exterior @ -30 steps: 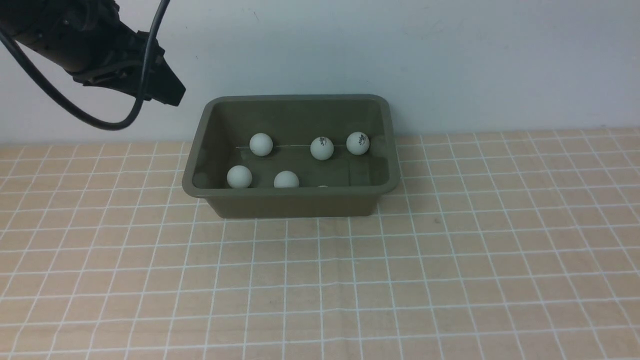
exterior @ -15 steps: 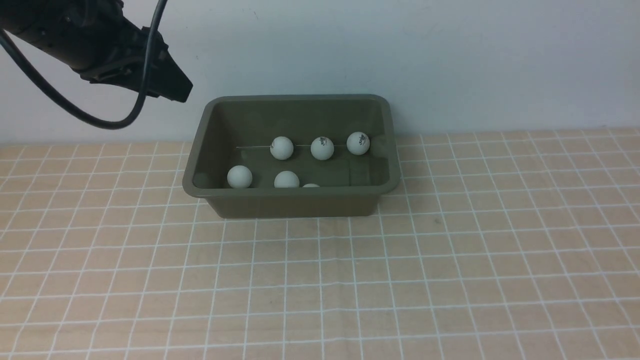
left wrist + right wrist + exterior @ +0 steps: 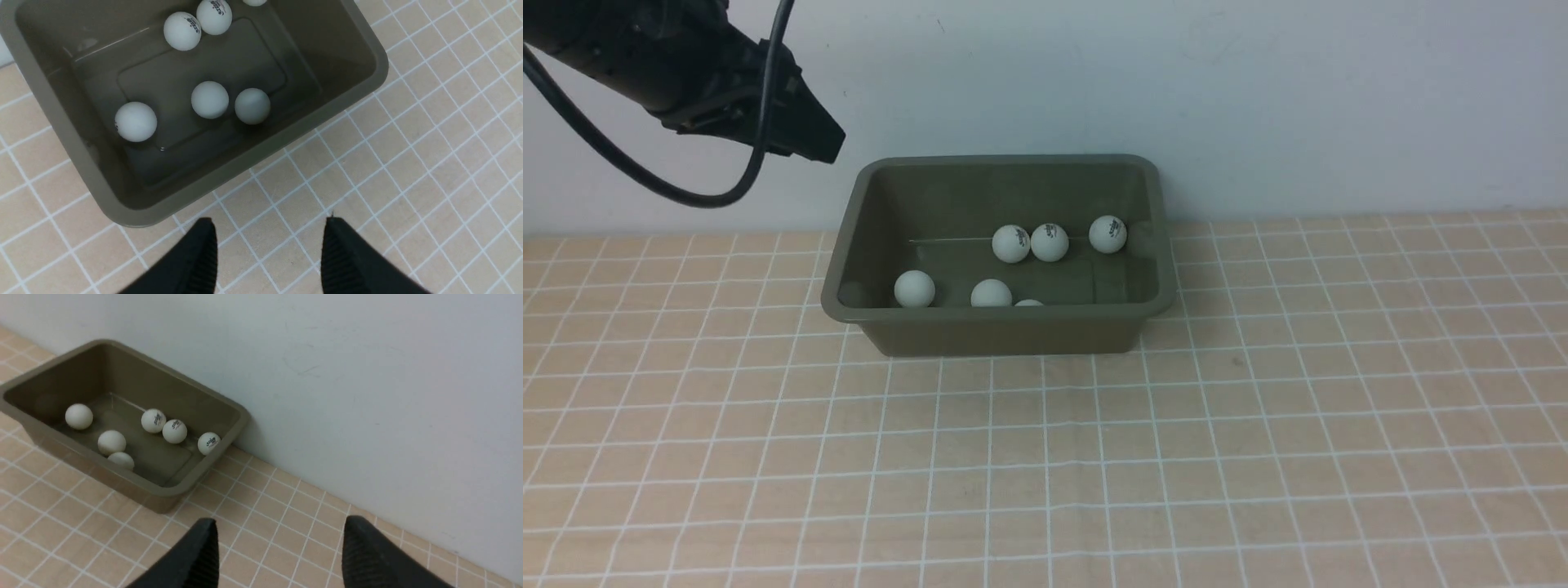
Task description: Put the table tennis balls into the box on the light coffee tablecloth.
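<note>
The olive-grey box (image 3: 996, 333) stands on the light coffee tablecloth (image 3: 1094, 457) against the back wall. Several white table tennis balls lie inside it. Two touching ones (image 3: 1011, 243) and a third (image 3: 1107, 233) are at the back; others (image 3: 914, 288) lie along the front wall. My left gripper (image 3: 823, 145) hangs high, just outside the box's left back corner. In the left wrist view it (image 3: 268, 223) is open and empty, with box (image 3: 327, 53) and balls (image 3: 209, 99) below. My right gripper (image 3: 281, 522) is open and empty, away from the box (image 3: 135, 381).
A pale wall (image 3: 1258, 98) rises right behind the box. A black cable (image 3: 686, 196) loops down from the left arm. Bare checked cloth stretches in front of and to the right of the box.
A ball at the back of the box rolled right until it touched its neighbour. The ball half hidden by the front wall shifted left. The left gripper moved slightly right and up.
</note>
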